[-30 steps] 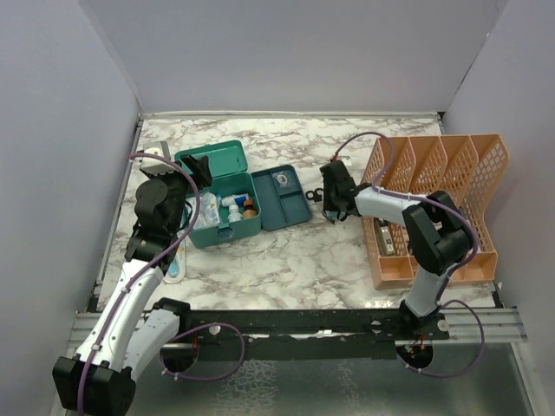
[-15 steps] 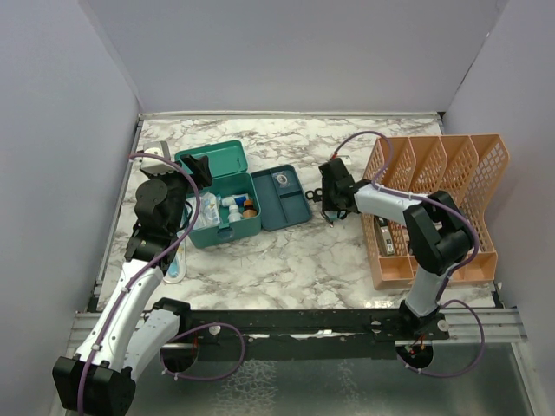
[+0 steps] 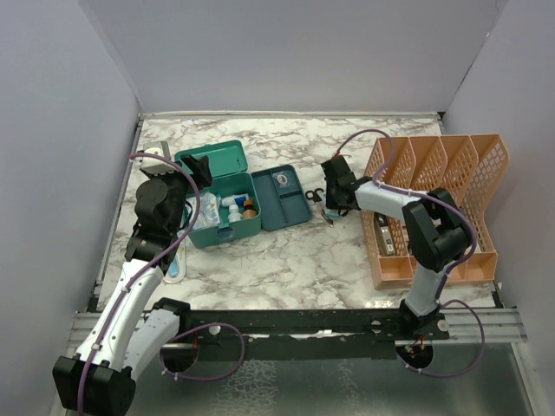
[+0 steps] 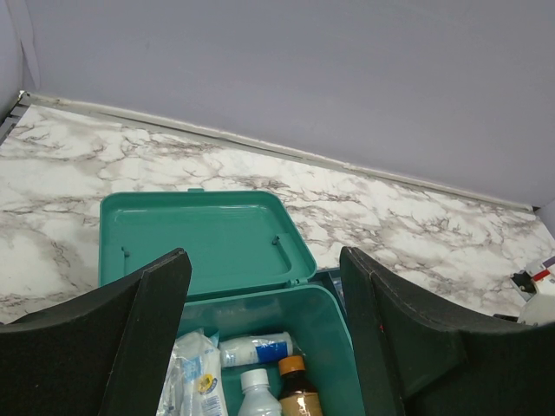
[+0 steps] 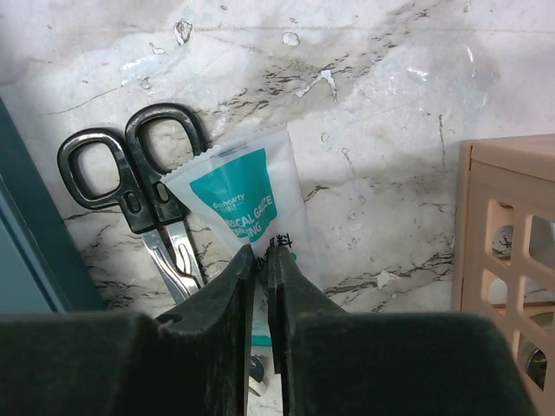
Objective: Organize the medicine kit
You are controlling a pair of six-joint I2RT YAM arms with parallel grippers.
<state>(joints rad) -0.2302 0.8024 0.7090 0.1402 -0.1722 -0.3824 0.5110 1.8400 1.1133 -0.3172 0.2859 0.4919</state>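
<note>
The medicine kit (image 3: 227, 217) is a teal box lying open on the marble table, lid (image 4: 195, 243) flat behind it. Its divided insert tray (image 3: 282, 198) sits to the right. Inside the box lie a white tube (image 4: 256, 349), a white bottle (image 4: 257, 394), a brown bottle (image 4: 297, 390) and a plastic packet (image 4: 195, 381). My left gripper (image 4: 263, 260) hovers open above the box. My right gripper (image 5: 261, 251) is shut on a white and teal gauze packet (image 5: 247, 195) that lies on the table beside black-handled scissors (image 5: 130, 173).
An orange mesh file rack (image 3: 434, 208) stands at the right, close to my right gripper, with small items in its base. A white and blue object (image 3: 173, 264) lies by the left arm. Walls enclose the table on three sides.
My right gripper's jaws have come together on the gauze packet, and the gripper has not shifted. The left arm has not moved.
</note>
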